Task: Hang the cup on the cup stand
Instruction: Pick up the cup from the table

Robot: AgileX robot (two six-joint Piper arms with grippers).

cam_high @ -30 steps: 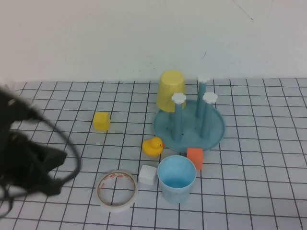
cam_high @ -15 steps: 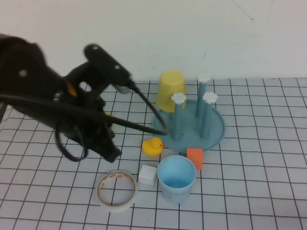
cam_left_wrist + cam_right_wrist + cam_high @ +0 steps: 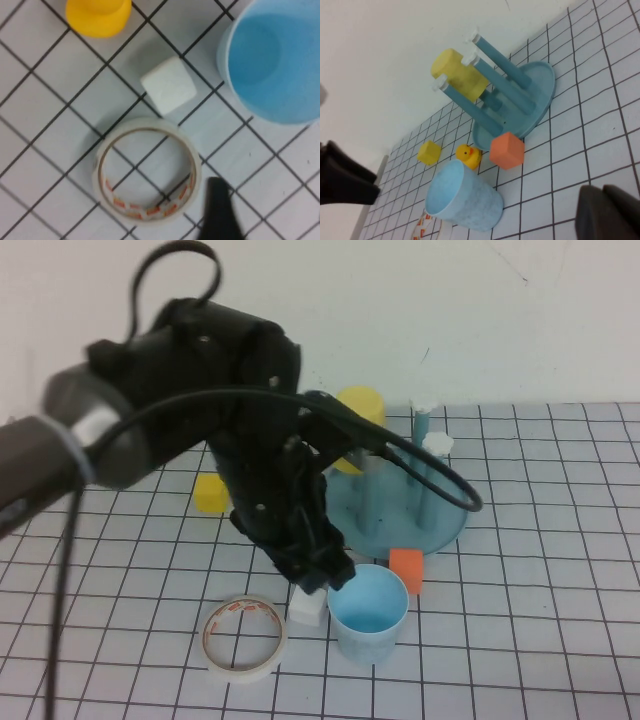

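The light blue cup stands upright, mouth up, on the grid mat in front of the cup stand. The stand is a teal dish with blue pegs and white caps. My left gripper hangs high beside the cup's left rim, above the white cube. In the left wrist view the cup lies off to one side of the left gripper. My right gripper is shut and empty, high over the mat, right of the cup and the stand. It is out of the high view.
A yellow cup hangs upside down on the stand's back left peg. An orange cube sits at the dish's front edge. A white cube, a tape ring, a yellow cube and a yellow duck lie left of the cup.
My left arm has swung from the table's left edge to the middle. Its gripper now hangs beside the blue cup and hides the duck in the high view. The objects have not moved.
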